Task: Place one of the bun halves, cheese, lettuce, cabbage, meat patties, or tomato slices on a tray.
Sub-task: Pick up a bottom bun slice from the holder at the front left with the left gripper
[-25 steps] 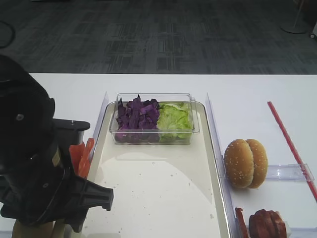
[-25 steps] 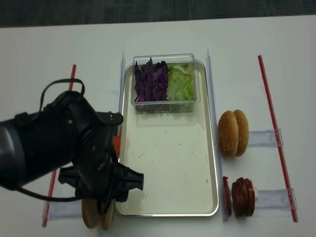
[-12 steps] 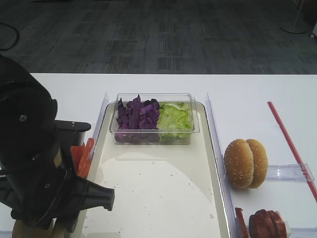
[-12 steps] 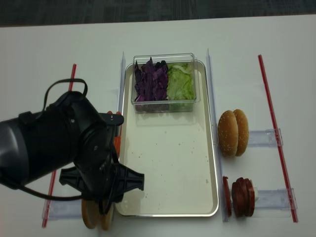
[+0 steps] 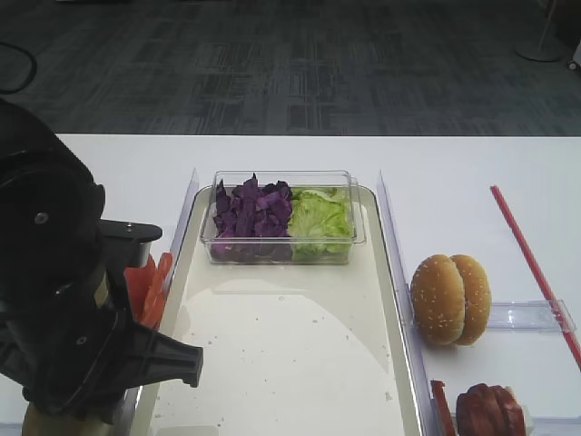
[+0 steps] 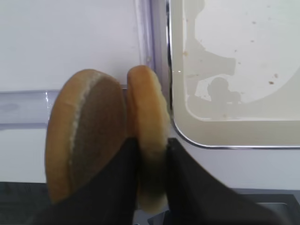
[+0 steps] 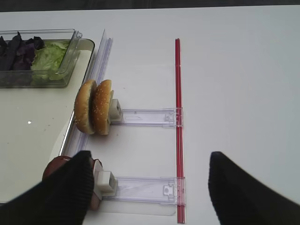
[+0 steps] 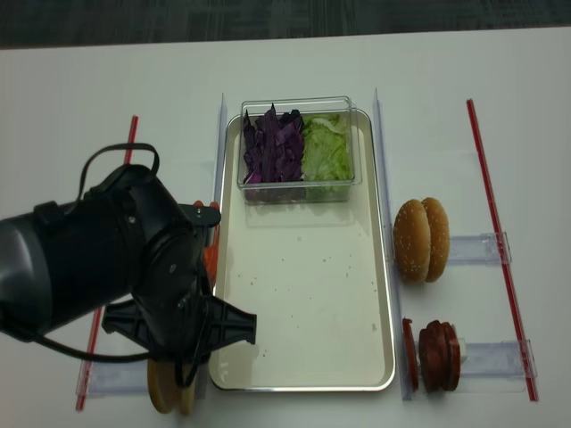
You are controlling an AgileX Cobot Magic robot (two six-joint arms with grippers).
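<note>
Two bun halves stand on edge just left of the tray's (image 6: pixel 225 117) near corner. My left gripper (image 6: pixel 152 161) is shut on the right bun half (image 6: pixel 146 108), one dark finger against each face; the other half (image 6: pixel 86 131) leans beside it. In the overhead view the left arm (image 8: pixel 116 276) covers them except for an edge (image 8: pixel 162 394). The cream tray (image 5: pixel 281 363) holds a clear tub with purple cabbage (image 5: pixel 250 213) and lettuce (image 5: pixel 320 218). Tomato slices (image 5: pixel 150 286) stand left of the tray, meat patties (image 5: pixel 490 411) right of it. Cheese is out of view. My right gripper (image 7: pixel 150 187) hangs open over bare table.
Two sesame bun tops (image 5: pixel 449 298) stand on edge in a clear rack right of the tray. Red strips (image 8: pixel 498 241) (image 8: pixel 132 134) run along both sides of the table. Clear plastic rails (image 7: pixel 145 117) lie ahead of the right gripper.
The left gripper's jaws have closed onto the right bun half. The left arm has sunk slightly towards the near edge. The right side is unchanged.
</note>
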